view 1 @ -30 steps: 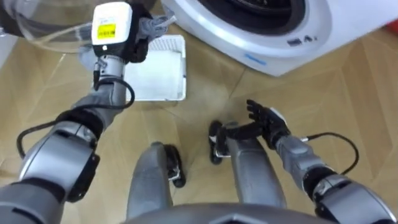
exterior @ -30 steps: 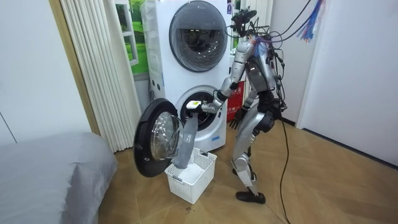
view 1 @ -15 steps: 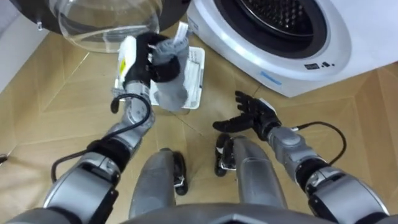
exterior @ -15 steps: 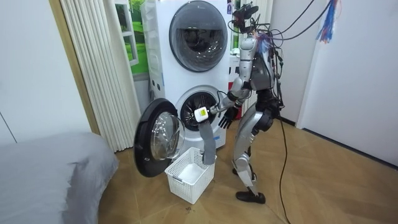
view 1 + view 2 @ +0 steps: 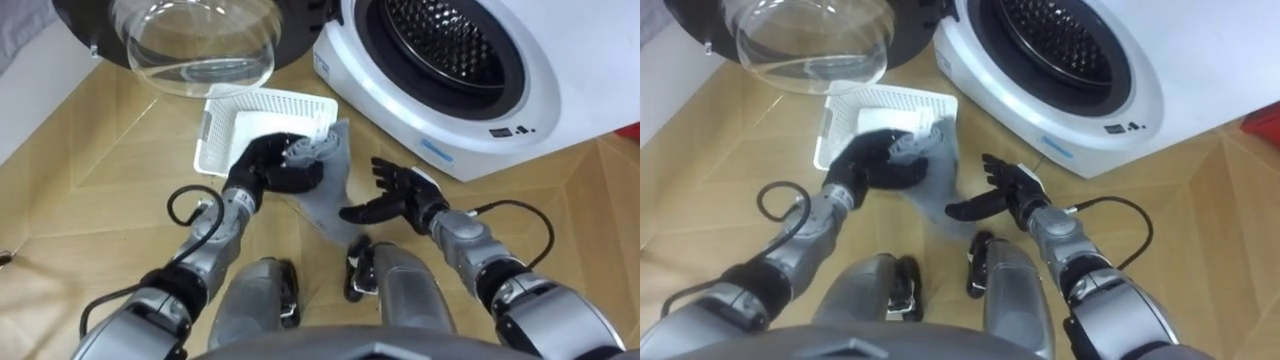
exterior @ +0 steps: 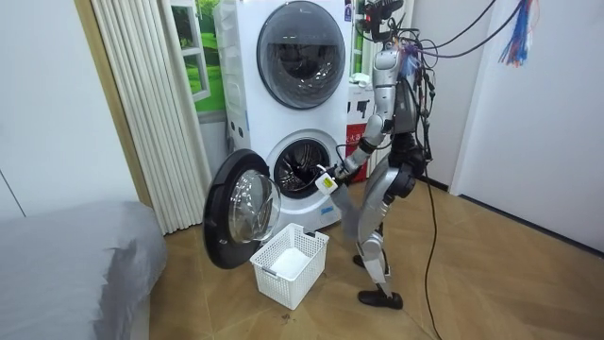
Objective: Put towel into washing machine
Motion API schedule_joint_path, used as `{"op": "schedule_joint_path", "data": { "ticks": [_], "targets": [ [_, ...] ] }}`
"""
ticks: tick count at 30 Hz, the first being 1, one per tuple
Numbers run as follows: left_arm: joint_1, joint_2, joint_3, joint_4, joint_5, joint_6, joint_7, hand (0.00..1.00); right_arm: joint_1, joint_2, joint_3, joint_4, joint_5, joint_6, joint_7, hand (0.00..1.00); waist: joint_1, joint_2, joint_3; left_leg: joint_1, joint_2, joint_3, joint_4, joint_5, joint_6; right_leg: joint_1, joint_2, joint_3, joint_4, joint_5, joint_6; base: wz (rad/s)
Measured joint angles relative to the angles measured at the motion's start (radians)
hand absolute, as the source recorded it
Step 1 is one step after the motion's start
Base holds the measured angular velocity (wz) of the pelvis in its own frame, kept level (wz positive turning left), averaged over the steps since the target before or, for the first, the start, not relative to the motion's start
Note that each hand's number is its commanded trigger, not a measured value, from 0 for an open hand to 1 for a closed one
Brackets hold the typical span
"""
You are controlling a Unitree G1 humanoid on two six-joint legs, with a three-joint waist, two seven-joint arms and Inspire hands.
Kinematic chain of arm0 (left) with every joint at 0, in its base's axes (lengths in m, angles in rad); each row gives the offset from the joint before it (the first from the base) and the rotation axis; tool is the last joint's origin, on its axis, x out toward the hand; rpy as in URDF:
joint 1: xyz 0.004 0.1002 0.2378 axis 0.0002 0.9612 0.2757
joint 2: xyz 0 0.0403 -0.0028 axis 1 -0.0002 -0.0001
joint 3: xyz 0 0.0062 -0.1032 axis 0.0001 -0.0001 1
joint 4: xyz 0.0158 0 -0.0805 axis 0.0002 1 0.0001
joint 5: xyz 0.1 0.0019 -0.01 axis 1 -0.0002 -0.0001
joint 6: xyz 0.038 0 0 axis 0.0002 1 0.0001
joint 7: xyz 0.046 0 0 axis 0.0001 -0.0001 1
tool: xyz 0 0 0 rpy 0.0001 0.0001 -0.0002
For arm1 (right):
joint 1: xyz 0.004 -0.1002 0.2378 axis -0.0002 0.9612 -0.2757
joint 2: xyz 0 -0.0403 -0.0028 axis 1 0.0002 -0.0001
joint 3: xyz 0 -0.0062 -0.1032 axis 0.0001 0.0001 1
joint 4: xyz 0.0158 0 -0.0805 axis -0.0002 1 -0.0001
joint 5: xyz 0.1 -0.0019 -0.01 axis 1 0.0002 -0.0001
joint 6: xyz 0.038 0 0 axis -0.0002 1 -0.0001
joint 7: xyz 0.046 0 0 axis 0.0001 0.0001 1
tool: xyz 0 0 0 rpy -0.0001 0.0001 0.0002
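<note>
While the door (image 5: 195, 45) stands swung wide to the robot's left, its glass bowl facing sideways towards the robot, the washer (image 5: 560, 70) mouth lies open ahead and slightly right of the robot, which stands close before it on the wood floor (image 5: 110, 170). A strip of bare floor shows between the washer's front edge and the basket (image 5: 225, 125), which sits just below the door's rim. In the room view more floor runs off behind the robot to that view's right, and a grey bed (image 6: 75, 264) fills the lower left.

The left hand (image 5: 268, 165) has its fingers curled tight round the top of the grey towel (image 5: 325, 195), over the basket's near corner. From that grip the towel hangs long and narrow, its long axis about vertical and its lower end down by the robot's knees; it is outside the washer. The right hand (image 5: 400, 192) is held with fingers spread and holds nothing, palm towards the towel's lower part and just beside it; whether it touches, I cannot tell.

The drum (image 5: 450, 45) shows its dark perforated wall. The basket's inside looks white; what lies in it I cannot tell.
</note>
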Motion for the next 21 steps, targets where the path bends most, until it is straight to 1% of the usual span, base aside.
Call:
{"op": "schedule_joint_path", "data": {
  "ticks": [1,2,4,7,10,14,16,21],
  "targets": [
    [0.004,0.009,-0.010,-0.001,-0.030,0.013,-0.035,1.00,0.005,-0.001,0.000,0.000,0.001,0.000,0.004,0.00,0.001,0.000,0.0000,0.000,0.000,0.000,-0.001,0.000,0.000,-0.001,0.001,0.000,-0.001,0.000,0.000,0.00],
    [0.004,0.010,-0.023,-0.007,-0.059,0.022,-0.057,1.00,0.011,-0.002,0.001,0.000,0.001,0.000,0.005,0.00,0.004,0.000,0.0001,-0.002,0.000,0.000,-0.002,0.000,0.000,-0.004,0.002,0.003,-0.001,0.000,0.000,0.00],
    [0.005,0.015,-0.023,-0.030,-0.096,0.033,-0.088,1.00,0.019,-0.004,0.004,0.000,0.001,0.000,0.006,0.00,0.008,0.005,-0.0004,-0.008,0.001,0.000,-0.003,0.000,0.000,-0.009,0.003,0.003,-0.003,0.000,0.000,0.00],
    [0.003,0.016,-0.028,-0.067,-0.188,0.034,-0.130,1.00,0.029,-0.006,0.005,0.000,-0.004,-0.001,0.014,0.00,0.011,0.018,-0.0030,-0.013,0.003,-0.005,-0.003,0.000,0.000,-0.009,0.004,-0.003,-0.009,0.001,-0.001,0.00],
    [0.000,0.016,-0.038,-0.106,-0.250,0.034,-0.168,1.00,0.031,-0.009,0.005,0.000,-0.004,-0.002,0.014,0.00,0.012,0.023,-0.0028,-0.015,-0.002,-0.006,-0.002,0.000,0.000,-0.010,0.004,-0.004,-0.009,0.001,-0.001,0.01],
    [-0.009,0.004,-0.038,-0.120,-0.288,0.041,-0.220,1.00,0.030,-0.017,0.002,0.000,-0.004,-0.017,0.012,0.00,0.011,0.023,-0.0026,-0.013,0.001,-0.007,0.001,0.000,0.000,-0.007,0.001,-0.005,-0.005,0.001,-0.001,0.00],
    [-0.015,0.004,-0.036,-0.123,-0.303,0.048,-0.242,1.00,0.031,-0.021,0.002,0.000,-0.004,-0.018,0.013,0.00,0.010,0.023,-0.0023,-0.014,0.001,-0.007,0.003,0.001,0.000,-0.007,0.001,-0.006,-0.005,0.001,-0.001,0.00],
    [-0.015,0.008,-0.029,-0.181,-0.334,0.074,-0.250,1.00,0.035,-0.019,0.002,-0.001,-0.004,-0.025,0.016,0.00,0.011,0.024,-0.0017,-0.021,0.013,-0.008,0.006,0.000,0.000,-0.004,0.009,-0.011,-0.018,0.008,-0.002,0.00]
  ]
}}
